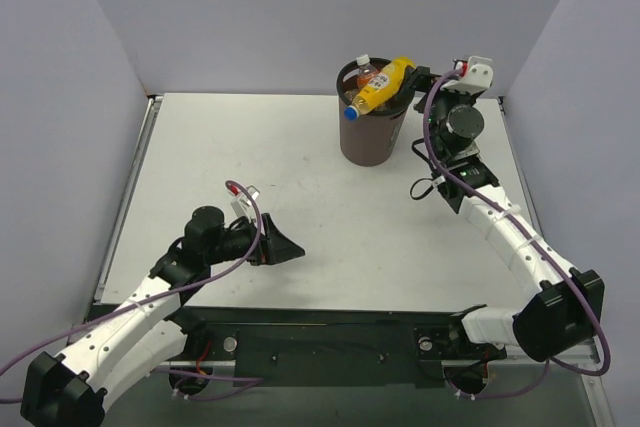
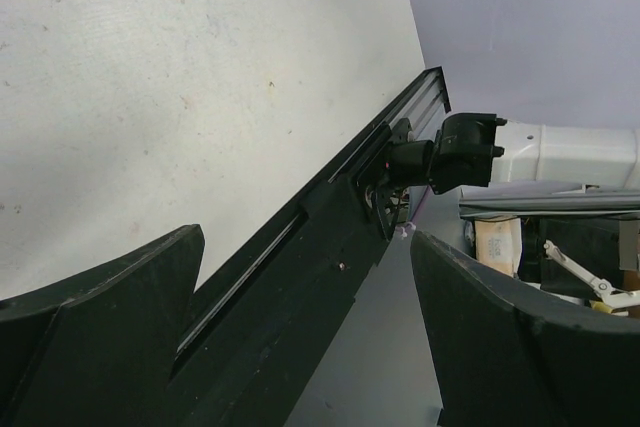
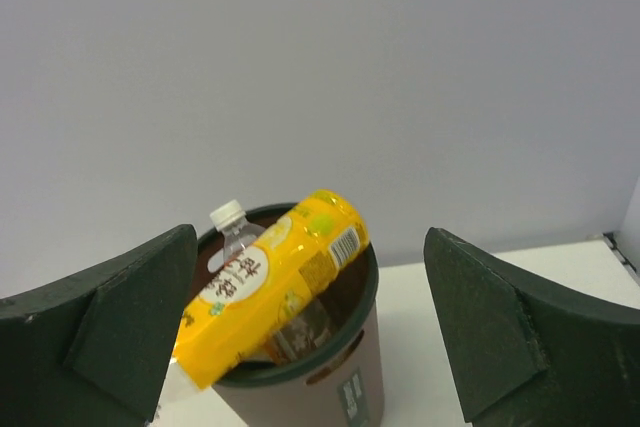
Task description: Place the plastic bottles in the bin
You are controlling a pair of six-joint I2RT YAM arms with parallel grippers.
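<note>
Two bottles show, both at the one bin (image 1: 372,142). A yellow bottle (image 3: 275,282) lies tilted across the rim, straight ahead of the gap between the right fingers (image 3: 120,327), its blue cap end hanging past the rim's far side from them. A white-capped bottle (image 3: 231,230) stands inside the bin, beyond the yellow one. The right gripper (image 1: 418,80) is spread wide and empty, just beside the rim. The left gripper (image 1: 293,248) is also spread, with only the table's edge and the black rail between its fingers (image 2: 100,317), well apart from the bin.
</note>
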